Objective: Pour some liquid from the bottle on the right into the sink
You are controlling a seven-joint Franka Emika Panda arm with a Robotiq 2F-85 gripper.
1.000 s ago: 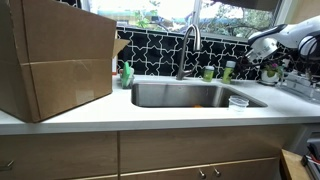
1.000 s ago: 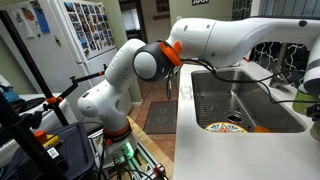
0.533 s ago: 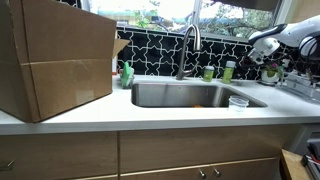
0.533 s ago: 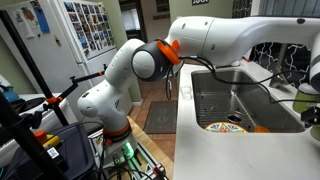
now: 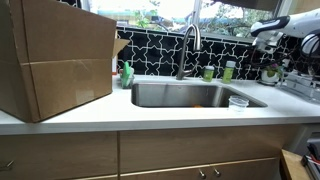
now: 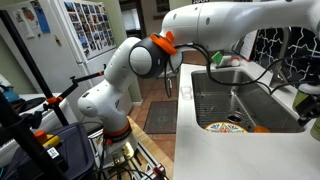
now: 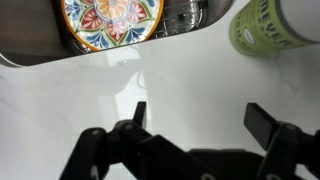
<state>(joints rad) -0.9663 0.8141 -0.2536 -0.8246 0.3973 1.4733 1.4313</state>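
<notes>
The green bottle with a pale top (image 5: 229, 70) stands upright on the white counter behind the sink (image 5: 190, 95), to the right of the faucet (image 5: 187, 45). A shorter green container (image 5: 208, 72) stands to its left. My gripper (image 5: 258, 33) hangs open and empty in the air, above and to the right of the bottle. In the wrist view the gripper (image 7: 200, 118) is open over bare white counter. A green container (image 7: 255, 30) with a whitish top (image 7: 300, 12), probably the bottle, lies beyond it at the top right. The sink (image 7: 185, 14) holds a colourful plate (image 7: 112, 18).
A large cardboard box (image 5: 55, 60) fills the counter to the left. A bright green soap bottle (image 5: 126, 74) stands at the sink's left rim. A clear cup (image 5: 238, 101) sits at the front right of the sink. The sink also shows from the side (image 6: 240, 100).
The arm has lifted: my gripper is higher above the counter than a second ago. The bottle and container have not moved.
</notes>
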